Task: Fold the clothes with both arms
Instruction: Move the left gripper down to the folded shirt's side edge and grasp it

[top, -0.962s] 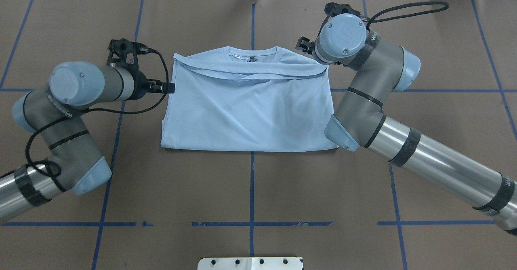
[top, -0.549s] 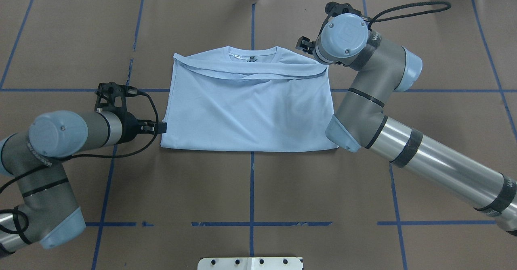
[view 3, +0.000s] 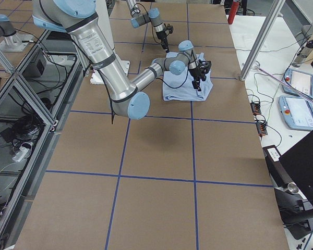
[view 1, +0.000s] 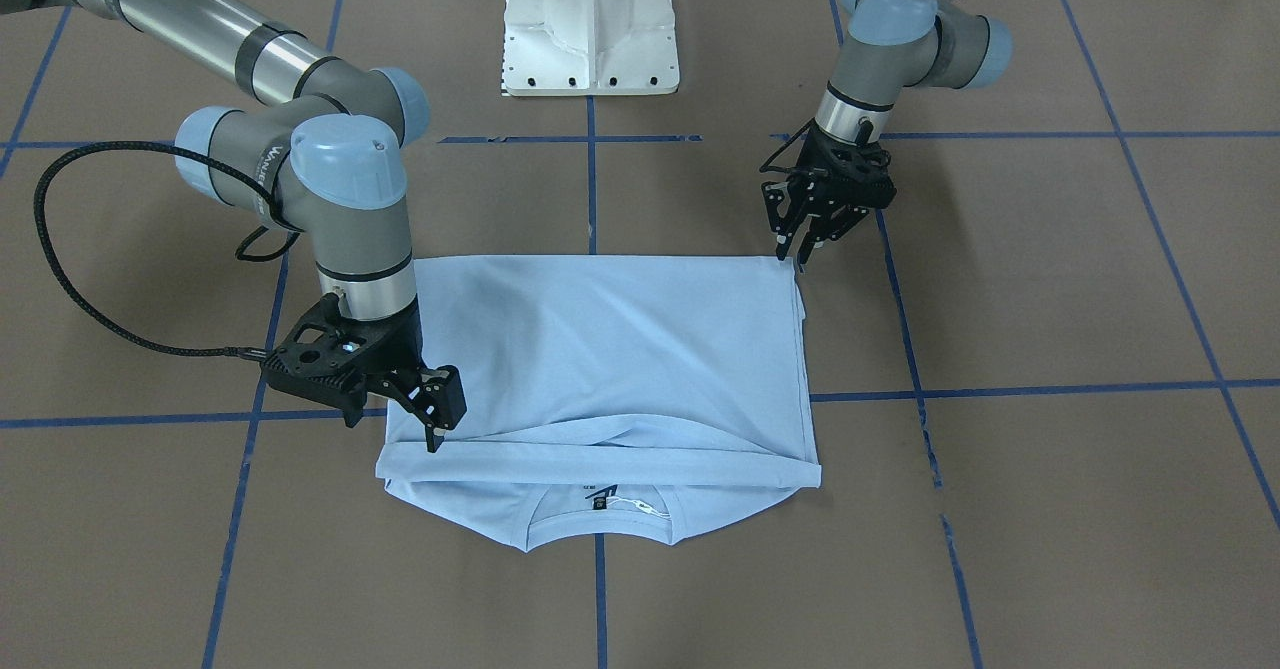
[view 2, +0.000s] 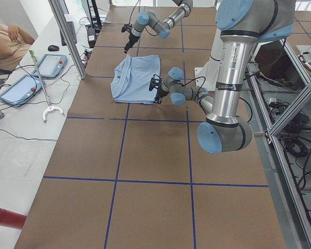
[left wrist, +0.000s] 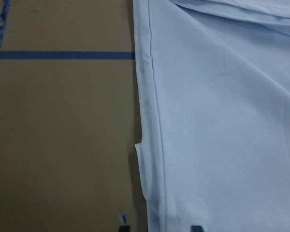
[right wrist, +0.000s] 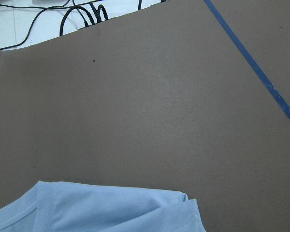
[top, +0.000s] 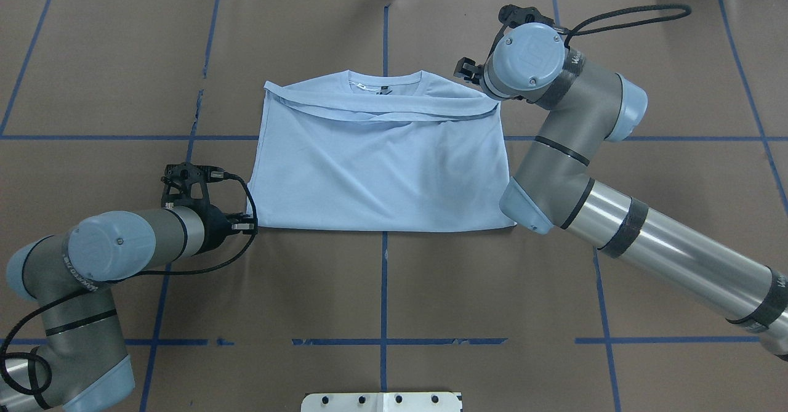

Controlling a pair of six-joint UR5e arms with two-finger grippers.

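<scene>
The brown paper table (top: 381, 289), blue-taped, carries the T-shirt (top: 381, 165), folded once, between both grippers. The left gripper (view 1: 795, 253) has its fingers apart, the shirt's near corner edge between them. If they close shallow, they may pinch one layer only. The right gripper (view 1: 433, 427), at the folded edge, is parted. The left wrist view and the front view show that straddle.

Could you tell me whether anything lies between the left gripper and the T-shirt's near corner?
Nothing visible does. The left gripper is open at the T-shirt, at its near left corner, with the shirt's edge between the fingertips in the wrist view.
</scene>
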